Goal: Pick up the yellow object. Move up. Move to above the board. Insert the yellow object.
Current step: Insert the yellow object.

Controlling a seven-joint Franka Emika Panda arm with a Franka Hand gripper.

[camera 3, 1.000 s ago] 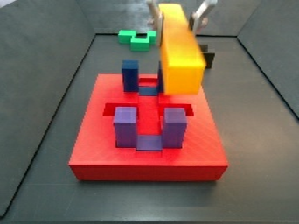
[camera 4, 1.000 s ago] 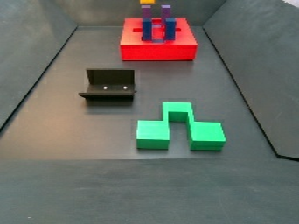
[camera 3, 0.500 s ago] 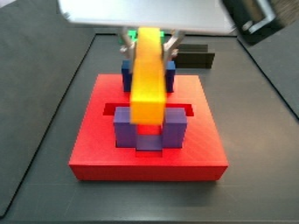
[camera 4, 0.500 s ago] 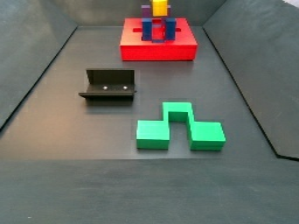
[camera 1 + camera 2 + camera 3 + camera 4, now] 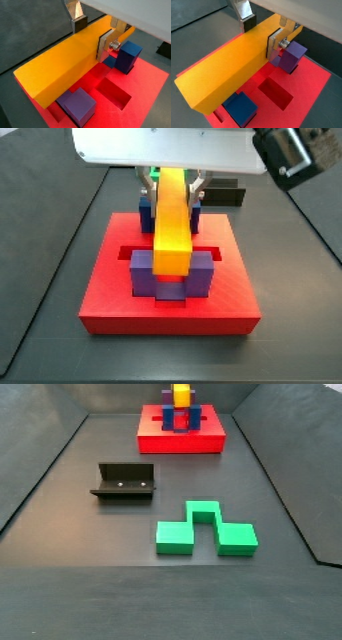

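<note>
My gripper [image 5: 170,175] is shut on the yellow object [image 5: 171,228], a long yellow-orange bar held level above the board [image 5: 107,303]. The board is a red slab with square recesses and blue-purple posts [image 5: 143,274]. In a side view the bar runs lengthwise over the gap between the posts, its near end just above the front pair. In both wrist views the silver fingers [image 5: 105,44] [image 5: 272,44] clamp the bar [image 5: 60,65] [image 5: 228,70] on both faces, with the red slab [image 5: 143,85] [image 5: 301,87] below. In a side view the bar [image 5: 181,394] shows above the board [image 5: 181,442] at the far end.
A green notched block [image 5: 203,529] lies on the dark floor near the front. The dark L-shaped fixture [image 5: 123,481] stands left of centre. In the other side view it sits behind the board. Grey walls ring the floor.
The gripper has carried the bar from right of the board to over its centre line, and it now sits a little lower between the posts.
</note>
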